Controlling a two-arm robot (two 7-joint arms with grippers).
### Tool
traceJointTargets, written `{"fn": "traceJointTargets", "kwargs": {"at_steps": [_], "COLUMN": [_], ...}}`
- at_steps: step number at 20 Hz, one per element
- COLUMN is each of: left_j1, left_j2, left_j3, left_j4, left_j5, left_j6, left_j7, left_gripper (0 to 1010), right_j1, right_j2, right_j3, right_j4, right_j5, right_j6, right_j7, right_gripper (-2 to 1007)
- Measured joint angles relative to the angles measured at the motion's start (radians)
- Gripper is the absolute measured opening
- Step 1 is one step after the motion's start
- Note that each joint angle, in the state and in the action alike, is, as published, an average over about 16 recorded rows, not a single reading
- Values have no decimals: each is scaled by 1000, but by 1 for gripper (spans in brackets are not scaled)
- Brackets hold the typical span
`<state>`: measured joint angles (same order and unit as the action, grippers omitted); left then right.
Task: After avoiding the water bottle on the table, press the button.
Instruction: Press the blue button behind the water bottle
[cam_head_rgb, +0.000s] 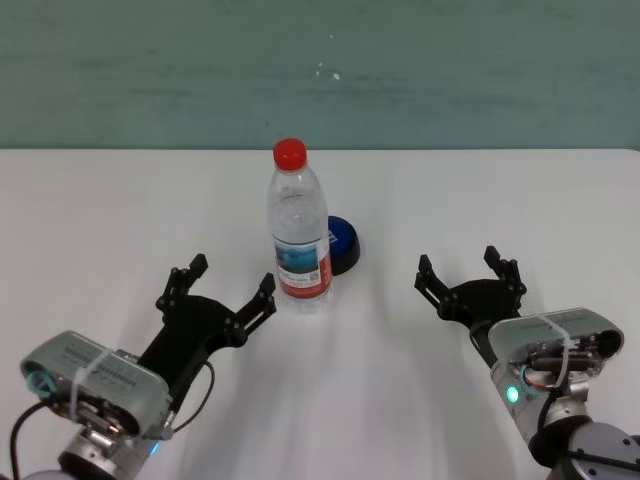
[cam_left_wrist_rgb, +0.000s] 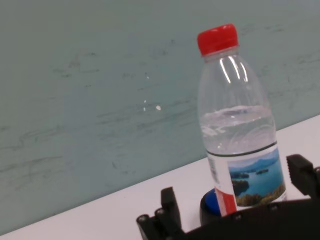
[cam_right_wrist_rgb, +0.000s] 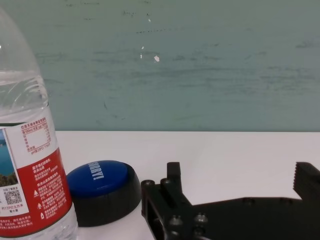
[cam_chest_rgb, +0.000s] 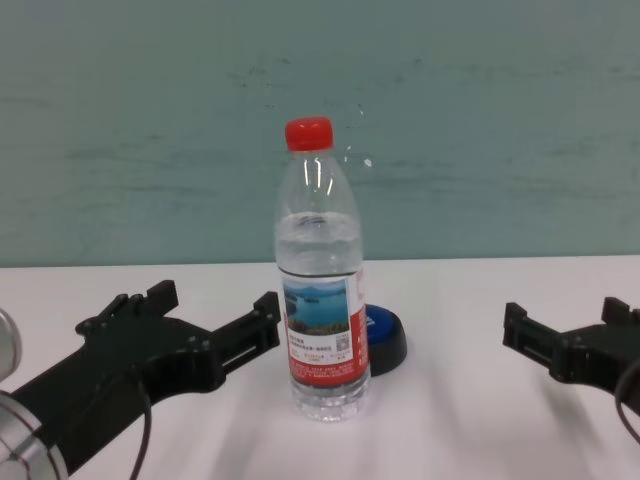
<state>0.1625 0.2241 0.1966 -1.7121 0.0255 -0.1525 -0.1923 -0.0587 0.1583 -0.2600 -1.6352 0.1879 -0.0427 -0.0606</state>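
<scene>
The blue-domed, black-based button (cam_head_rgb: 343, 243) sits on the white tabletop (cam_head_rgb: 100, 220) just behind the upright red-capped bottle (cam_head_rgb: 297, 235), ahead of and between the left gripper (cam_head_rgb: 222, 284) and right gripper (cam_head_rgb: 468, 270), both with jaws wide and empty.

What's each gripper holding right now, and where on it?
Nothing. Left gripper is open beside the bottle, not gripping it; right gripper is open over bare table.

The water bottle (cam_left_wrist_rgb: 239, 135) stands upright on the white bench (cam_left_wrist_rgb: 125, 210). The blue button (cam_left_wrist_rgb: 212, 204) peeks out just behind it, beyond the left gripper's (cam_left_wrist_rgb: 240, 212) spread black fingers (cam_left_wrist_rgb: 170, 207).
</scene>
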Motion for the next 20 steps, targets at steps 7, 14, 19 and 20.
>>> {"fn": "traceJointTargets", "kwargs": {"at_steps": [7,14,19,20], "left_j1": [-3,-8,-11,-12], "left_j2": [-1,-2,-3,-3], "left_j3": [4,6,7,7], "left_j4": [3,10,15,16], "left_j5": [4,9,12,12], "left_j6": [-1,-2,-1,-1], "left_j7": [1,3,4,5], "left_gripper": [1010,1010,1010,1010], "right_j1": [0,0,0,0], "right_j2": [0,0,0,0], "right_j3": [0,0,0,0], "right_j4": [0,0,0,0], "right_j5": [0,0,0,0], "right_j6": [0,0,0,0], "right_j7": [0,0,0,0], "right_gripper": [1004,1004,1004,1004]}}
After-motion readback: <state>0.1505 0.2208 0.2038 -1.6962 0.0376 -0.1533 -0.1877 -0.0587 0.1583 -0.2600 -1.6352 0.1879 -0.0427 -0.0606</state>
